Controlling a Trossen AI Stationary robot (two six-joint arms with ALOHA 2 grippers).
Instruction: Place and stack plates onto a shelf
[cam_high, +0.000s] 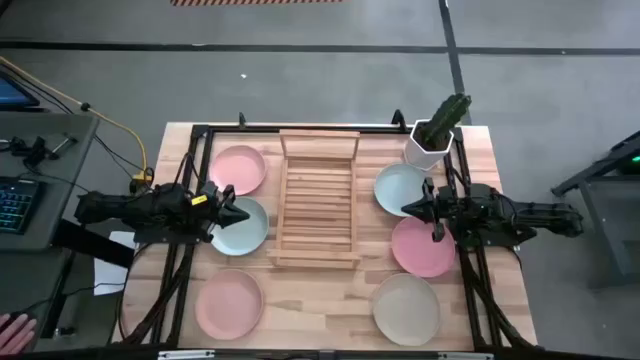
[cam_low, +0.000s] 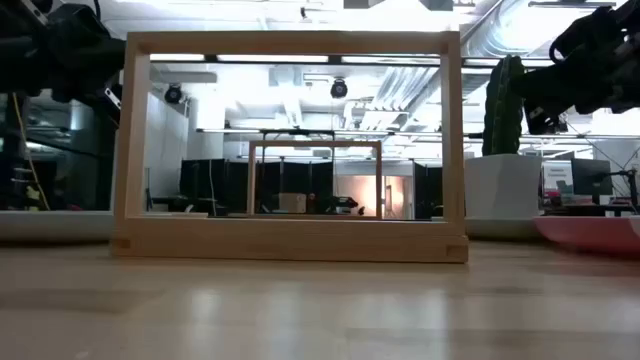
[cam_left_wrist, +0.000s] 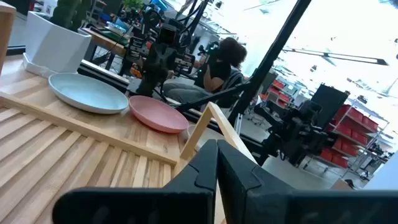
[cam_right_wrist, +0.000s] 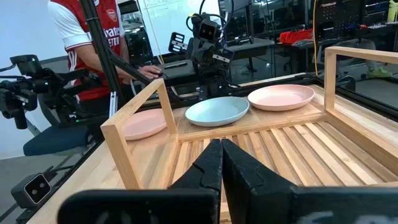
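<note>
The light-wood slatted shelf (cam_high: 318, 200) stands mid-table, bare. To its left, flat on the table, lie a pink plate (cam_high: 238, 168), a pale blue-green plate (cam_high: 240, 228) and another pink plate (cam_high: 228, 302). To its right lie a pale blue-green plate (cam_high: 398, 188), a pink plate (cam_high: 420, 250) and a cream plate (cam_high: 405, 307). My left gripper (cam_high: 241, 214) (cam_left_wrist: 216, 157) is shut, raised over the left blue-green plate and pointing at the shelf. My right gripper (cam_high: 408, 208) (cam_right_wrist: 221, 150) is shut, raised between the right blue-green and pink plates, facing the shelf.
A white plant pot (cam_high: 430, 148) with a cactus stands at the far right corner beside the blue-green plate. Black frame bars (cam_high: 190, 180) run along both table sides. A person in a red shirt (cam_right_wrist: 93, 37) is beyond the left edge; another person (cam_left_wrist: 221, 59) sits beyond the right.
</note>
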